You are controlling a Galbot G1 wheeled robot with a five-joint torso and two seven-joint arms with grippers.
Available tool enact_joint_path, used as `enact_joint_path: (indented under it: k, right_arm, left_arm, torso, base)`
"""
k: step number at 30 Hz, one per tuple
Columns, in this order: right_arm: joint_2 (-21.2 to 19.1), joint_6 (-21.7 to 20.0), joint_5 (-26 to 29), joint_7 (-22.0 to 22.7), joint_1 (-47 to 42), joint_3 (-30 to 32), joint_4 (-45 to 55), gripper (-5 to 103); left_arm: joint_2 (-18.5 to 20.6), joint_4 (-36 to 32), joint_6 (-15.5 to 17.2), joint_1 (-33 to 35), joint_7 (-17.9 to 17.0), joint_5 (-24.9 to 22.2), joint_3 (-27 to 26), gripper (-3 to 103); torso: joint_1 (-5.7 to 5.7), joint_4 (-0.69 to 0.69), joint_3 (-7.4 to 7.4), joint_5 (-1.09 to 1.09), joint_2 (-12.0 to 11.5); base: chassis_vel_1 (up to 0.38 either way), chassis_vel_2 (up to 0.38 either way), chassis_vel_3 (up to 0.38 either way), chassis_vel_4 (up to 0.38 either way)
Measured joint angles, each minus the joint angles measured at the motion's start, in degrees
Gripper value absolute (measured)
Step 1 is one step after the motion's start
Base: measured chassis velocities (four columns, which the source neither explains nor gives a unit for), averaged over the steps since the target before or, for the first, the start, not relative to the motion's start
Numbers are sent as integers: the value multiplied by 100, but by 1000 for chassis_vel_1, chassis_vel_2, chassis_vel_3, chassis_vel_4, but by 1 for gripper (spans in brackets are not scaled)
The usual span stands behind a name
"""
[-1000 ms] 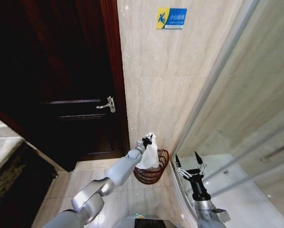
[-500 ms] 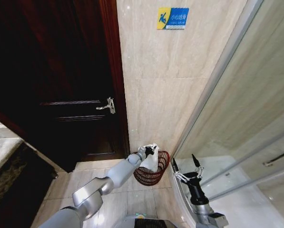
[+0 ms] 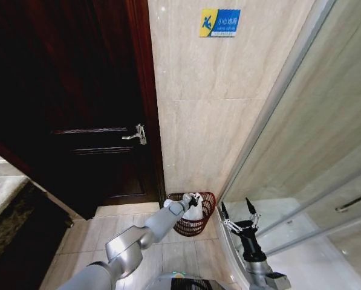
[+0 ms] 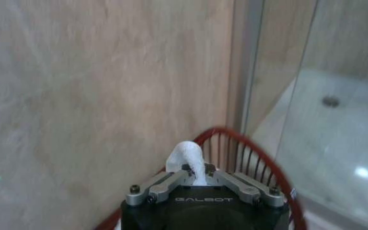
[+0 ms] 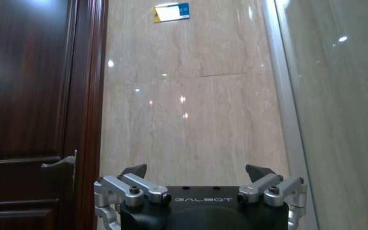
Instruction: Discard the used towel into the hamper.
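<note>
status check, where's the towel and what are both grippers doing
Left gripper shut on towel, over the hamper. Towel hanging inside the hamper, not released. Right gripper open, idle by the shower glass. Nothing in the way.

The hamper (image 3: 193, 219) sits cornered: tiled wall (image 3: 210, 121) close behind, glass shower screen (image 3: 301, 157) just beside, dark door (image 3: 71, 121) just to the left; its top is open.

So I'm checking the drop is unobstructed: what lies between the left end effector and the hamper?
Just the white towel, pinched in the left end effector and hanging into the hamper; the head view shows it.
</note>
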Motion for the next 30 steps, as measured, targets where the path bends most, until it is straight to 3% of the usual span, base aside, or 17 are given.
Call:
enact_joint_path:
  k: [4,10,18,19,21,24,25,28,30]
  right_arm:
    - [-1,20,24,0,-8,5,-35,100]
    - [-2,24,29,1,-4,21,-66,100]
    - [-3,19,26,8,17,37,-93,100]
    - [-3,16,24,10,21,37,-102,100]
    - [-3,15,22,10,23,38,-107,100]
    - [-3,1,-8,14,34,34,-136,100]
    - [-3,1,-8,14,34,34,-136,100]
    - [-3,-28,-42,16,55,27,-139,100]
    - [-3,-40,-49,16,59,26,-139,100]
  left_arm:
    - [0,207,229,-79,-12,245,-26,3]
    - [5,577,295,-113,576,972,-224,3]
    - [9,711,224,57,434,1257,-329,0]
    - [9,711,205,91,420,1273,-356,6]
    - [9,711,194,103,400,1278,-370,6]
    - [12,646,67,182,248,1254,-497,22]
    - [12,646,67,182,248,1254,-497,22]
    - [10,428,-16,255,228,1230,-514,38]
    - [11,402,-66,269,201,1246,-517,43]
  torso:
    - [0,0,0,0,0]
    - [0,0,0,1,0]
    - [0,0,0,0,0]
    - [0,0,0,-1,0]
    - [0,0,0,-1,0]
    - [0,0,0,0,0]
    - [0,0,0,0,0]
    - [0,0,0,-2,0]
    - [0,-1,0,-1,0]
  base:
    - [0,0,0,0]
    - [0,0,0,0]
    - [0,0,0,0]
    - [0,0,0,0]
    - [0,0,0,0]
    - [0,0,0,0]
    - [0,0,0,0]
    - [0,0,0,0]
    - [0,0,0,0]
